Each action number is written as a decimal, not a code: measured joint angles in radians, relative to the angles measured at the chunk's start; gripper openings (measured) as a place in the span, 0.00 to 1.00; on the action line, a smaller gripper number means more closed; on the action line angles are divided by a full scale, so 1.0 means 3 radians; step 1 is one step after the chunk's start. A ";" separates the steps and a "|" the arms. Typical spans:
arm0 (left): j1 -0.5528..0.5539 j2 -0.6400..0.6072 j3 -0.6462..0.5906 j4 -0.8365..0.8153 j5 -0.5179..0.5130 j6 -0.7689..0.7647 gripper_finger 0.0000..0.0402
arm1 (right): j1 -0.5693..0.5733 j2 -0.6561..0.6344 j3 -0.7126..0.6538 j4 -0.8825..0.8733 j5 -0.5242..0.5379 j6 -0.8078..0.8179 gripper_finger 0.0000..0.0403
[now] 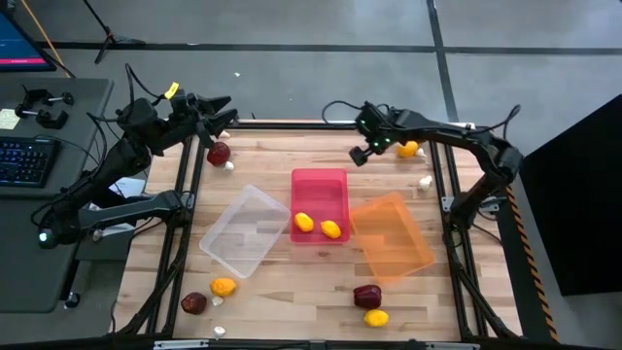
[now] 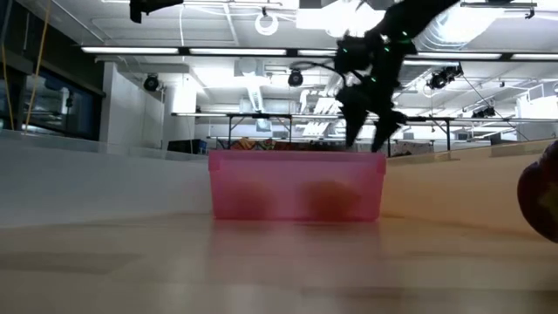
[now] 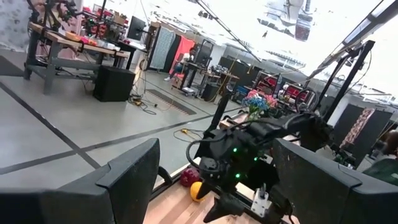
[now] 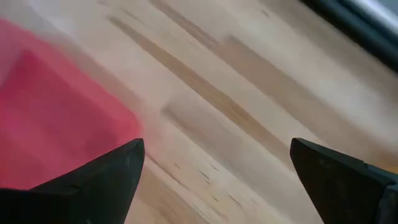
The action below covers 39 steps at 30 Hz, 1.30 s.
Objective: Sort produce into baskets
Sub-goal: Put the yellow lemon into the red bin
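Spanning the scene: pale wooden plank table (image 1: 292,282), grain streaky, framed by dark rails. Three shallow rectangular plastic bins in a row at mid-table: clear bin (image 1: 245,231) on the left, tilted, nothing visible inside; red-pink bin (image 1: 320,204) in the middle, holding two yellow lemon-like fruits (image 1: 304,223) at its near end; translucent orange bin (image 1: 392,236) on the right, angled, nothing visible inside. Scattered outside the bins: dark red round fruit (image 1: 219,153) and small whitish bulb (image 1: 229,165) at the far left; yellow fruit (image 1: 409,150) far right, another bulb (image 1: 426,181) near it; dark red fruit (image 1: 193,303) beside an orange-yellow one (image 1: 224,287) near left; dark red fruit (image 1: 367,296) touching a yellow one (image 1: 376,318) near right. Left gripper (image 1: 222,112) raised over the far left corner, fingers parted, holding nothing. Right gripper (image 1: 362,151) just beyond the red-pink bin's far end, fingers (image 4: 102,180) spread wide, empty.
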 joint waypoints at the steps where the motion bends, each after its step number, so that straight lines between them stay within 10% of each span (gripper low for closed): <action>1: 0.0000 0.0000 0.0000 0.0008 0.0000 0.0000 0.74 | -0.0052 -0.0071 -0.0142 0.0077 0.0016 0.0115 0.97; 18: 0.0000 0.0000 0.0000 0.0256 -0.0050 0.0011 0.74 | -0.0571 -0.0454 -0.1209 0.0679 0.1771 0.2491 0.97; 39: -0.0001 0.0000 0.0000 0.0250 -0.0050 0.0025 0.74 | -0.0762 0.0197 -0.1206 0.0738 0.1545 0.2213 0.97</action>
